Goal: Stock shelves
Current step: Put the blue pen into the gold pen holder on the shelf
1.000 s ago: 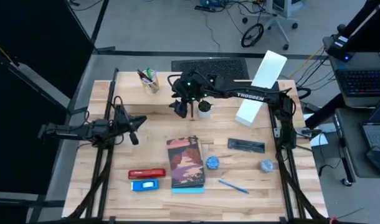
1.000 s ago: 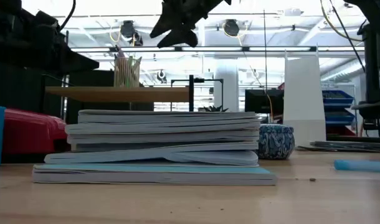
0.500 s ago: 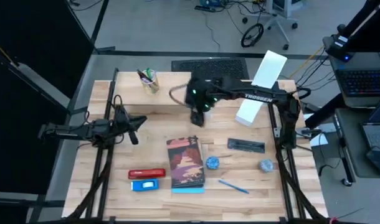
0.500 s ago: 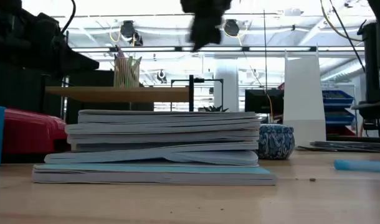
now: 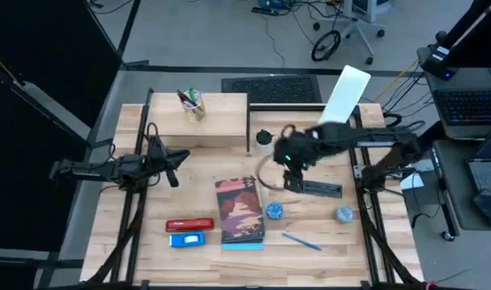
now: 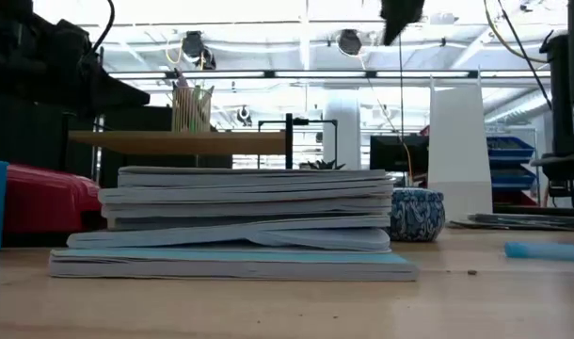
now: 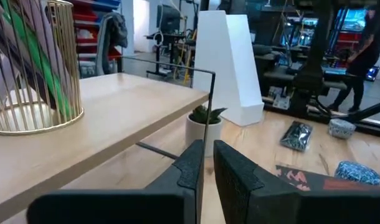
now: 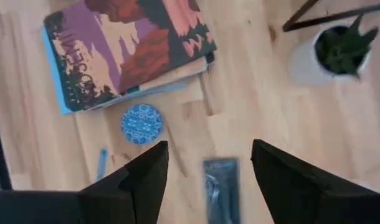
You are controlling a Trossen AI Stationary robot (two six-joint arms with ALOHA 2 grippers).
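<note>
The low wood shelf (image 5: 201, 121) on black legs stands at the far side, with a wire pencil cup (image 5: 193, 105) on it. The white file holder (image 5: 338, 101) leans at the far right. A small potted plant (image 5: 264, 138) stands on the table by the shelf's right end. My right gripper (image 8: 205, 168) hovers open, pointing down, above a black pouch (image 5: 318, 188) that lies flat on the table. My left gripper (image 7: 205, 165) is shut and holds nothing, in front of the shelf's near edge.
A stack of books (image 5: 240, 211) lies mid-table. Beside it is a blue patterned jar (image 5: 274, 211), with a greyish round object further right. A blue pen (image 5: 302, 241), a red stapler (image 5: 189, 224) and a blue box (image 5: 187, 239) lie toward the near edge.
My right gripper has swung from above the potted plant by the shelf's right end toward the table's right and near edges. It now hangs over the black pouch. Nothing on the table has moved.
</note>
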